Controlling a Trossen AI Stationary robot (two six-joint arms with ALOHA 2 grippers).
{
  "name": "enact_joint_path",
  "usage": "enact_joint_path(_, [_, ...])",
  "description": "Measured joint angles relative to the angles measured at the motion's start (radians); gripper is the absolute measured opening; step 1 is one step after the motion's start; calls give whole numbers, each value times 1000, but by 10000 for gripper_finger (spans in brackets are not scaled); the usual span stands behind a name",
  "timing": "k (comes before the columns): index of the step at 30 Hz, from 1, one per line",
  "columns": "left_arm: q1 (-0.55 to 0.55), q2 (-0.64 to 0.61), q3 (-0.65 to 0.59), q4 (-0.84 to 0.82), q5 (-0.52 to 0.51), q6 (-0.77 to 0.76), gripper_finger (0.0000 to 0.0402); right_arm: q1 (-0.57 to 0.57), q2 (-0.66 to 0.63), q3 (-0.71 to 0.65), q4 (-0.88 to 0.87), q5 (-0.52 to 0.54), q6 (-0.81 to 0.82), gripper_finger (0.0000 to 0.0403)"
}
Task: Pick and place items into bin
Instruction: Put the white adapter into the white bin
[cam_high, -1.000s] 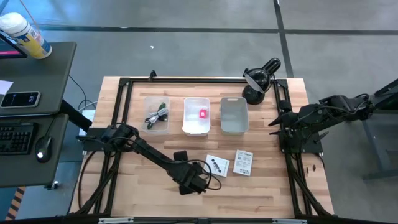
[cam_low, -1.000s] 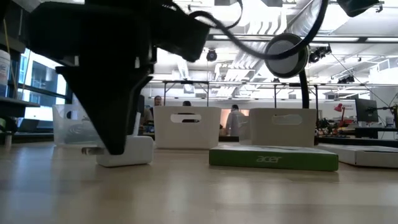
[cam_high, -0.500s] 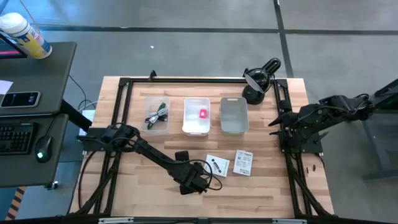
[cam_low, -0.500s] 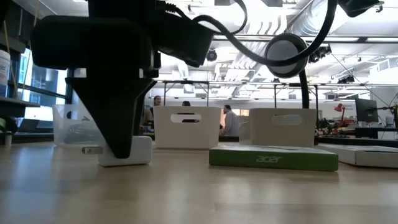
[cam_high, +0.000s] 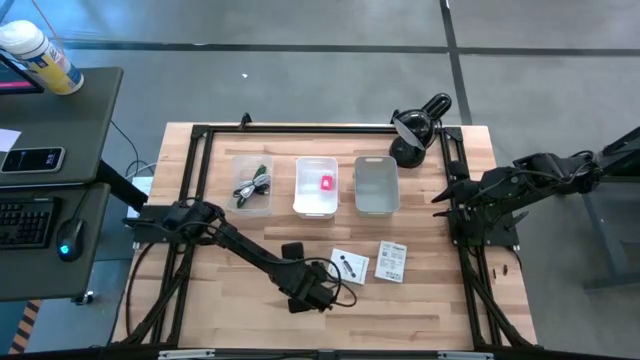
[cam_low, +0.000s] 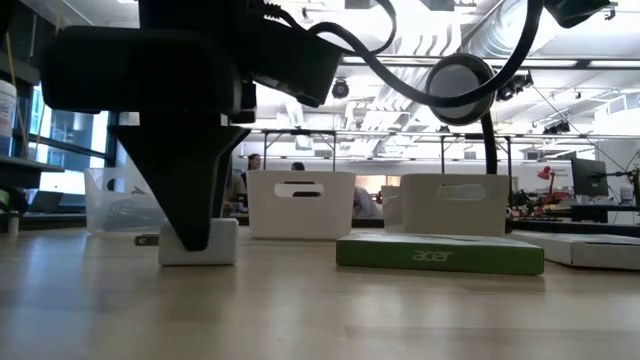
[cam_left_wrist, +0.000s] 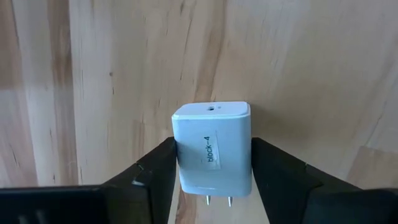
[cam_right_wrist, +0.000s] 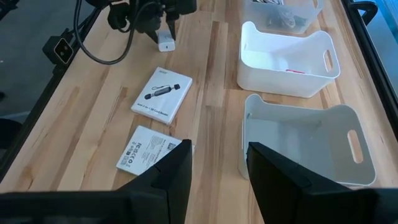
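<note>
The left gripper (cam_left_wrist: 213, 180) is down at the near part of the wooden table (cam_high: 230, 300), its two dark fingers (cam_left_wrist: 155, 171) set against the flanks of a white charger block (cam_left_wrist: 213, 149). The jaws look pressed to its sides, though whether they have fully clamped cannot be told. The charger lies flat on the wood, long axis running along the fingers, its two metal prongs toward the wrist and its port face pointing away; a label reading "block-4" sits on its upper face. Just beyond it to the right lie two white printed packets (cam_high: 349, 265) and (cam_high: 391, 261), side by side. Farther back stand three bins in a row: a clear bin (cam_high: 250, 183) with a cable, a white bin (cam_high: 316, 186) with a pink piece (cam_high: 326, 182), and a grey bin (cam_high: 376, 186). The right gripper (cam_right_wrist: 216, 171) waits at the table's right edge, fingers apart, holding nothing.
</note>
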Motion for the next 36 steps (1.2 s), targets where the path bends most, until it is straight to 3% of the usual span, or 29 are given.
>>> enact_joint_path(6, [2, 7, 2, 11, 10, 45, 167, 0, 0, 0, 0, 0, 0, 145])
enact_joint_path(14, [24, -56, -1, -12, -20, 46, 110, 0, 0, 0, 0, 0, -4, 145])
enact_joint_path(26, [65, -107, -1, -6, 0, 180, 14, 0, 0, 0, 0, 0, -1, 145])
enact_joint_path(30, [65, -107, -1, 54, 27, 279, 49, 0, 0, 0, 0, 0, 0, 145])
enact_joint_path(36, [64, -101, 0, 38, 29, 321, 187, 0, 0, 0, 0, 0, 0, 145])
